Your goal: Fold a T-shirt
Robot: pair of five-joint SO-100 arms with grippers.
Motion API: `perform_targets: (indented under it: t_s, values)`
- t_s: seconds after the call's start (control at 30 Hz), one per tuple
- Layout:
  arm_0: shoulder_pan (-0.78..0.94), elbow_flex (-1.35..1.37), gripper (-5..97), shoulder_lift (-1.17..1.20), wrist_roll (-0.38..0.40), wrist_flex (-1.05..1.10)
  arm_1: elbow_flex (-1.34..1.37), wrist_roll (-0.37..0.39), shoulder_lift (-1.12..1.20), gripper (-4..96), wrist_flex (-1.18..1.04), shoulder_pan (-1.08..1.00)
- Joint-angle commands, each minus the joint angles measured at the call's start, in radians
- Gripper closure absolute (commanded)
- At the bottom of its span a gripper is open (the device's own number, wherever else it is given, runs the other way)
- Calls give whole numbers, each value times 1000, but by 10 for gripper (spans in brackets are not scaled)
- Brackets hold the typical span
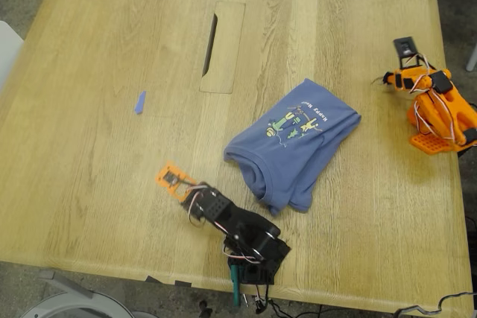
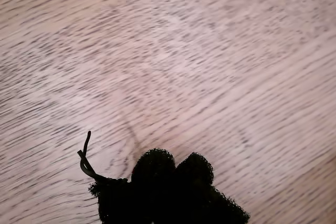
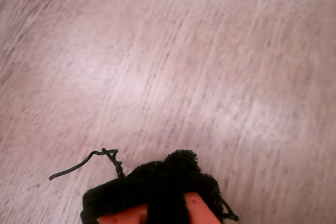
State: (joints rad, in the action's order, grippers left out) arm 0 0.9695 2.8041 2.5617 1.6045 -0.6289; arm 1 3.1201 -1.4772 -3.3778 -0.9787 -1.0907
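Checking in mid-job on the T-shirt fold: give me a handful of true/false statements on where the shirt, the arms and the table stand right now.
1. The T-shirt lies folded on the table, chest print facing up. True.
2. An end effector is clamped on the shirt. False: in the exterior view both arms sit clear of it, and both wrist views show only bare wood.
3. A small blue scrap lies apart from the shirt, toward the exterior view's left. True.
4. The shirt covers the slot in the table. False: the slot is uncovered, and the shirt lies nearer the exterior view's bottom right.
5. The orange arm sits at the exterior view's right edge. True.
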Motion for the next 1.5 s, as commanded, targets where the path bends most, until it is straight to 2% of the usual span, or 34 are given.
perform_targets:
  t_s: [0.0, 0.23, 0.33, 0.5, 0.73, 0.9, 1.07, 1.27, 1.47]
  values:
    - [89, 35, 918, 143, -8, -3, 12, -9, -23, 912, 64, -89]
    - [241, 249, 918, 499, 20, -26, 46, -43, -23, 912, 146, -344]
    - [267, 265, 918, 652, 9, -230, 58, -41, -25, 912, 152, -362]
    - [275, 265, 919, 721, 15, -247, 84, -38, -26, 912, 149, -353]
    - [403, 264, 919, 1040, -9, -614, 135, -46, -26, 912, 146, -454]
    - [476, 262, 919, 1046, 0, -624, 146, -43, -26, 912, 11, -558]
    - [532, 262, 918, 1046, 91, -750, 146, -48, -28, 912, -126, -621]
    - [584, 262, 918, 1046, 190, -799, 147, -41, -28, 912, -140, -738]
    - [578, 262, 918, 1046, 209, -799, 147, -29, -28, 906, -170, -804]
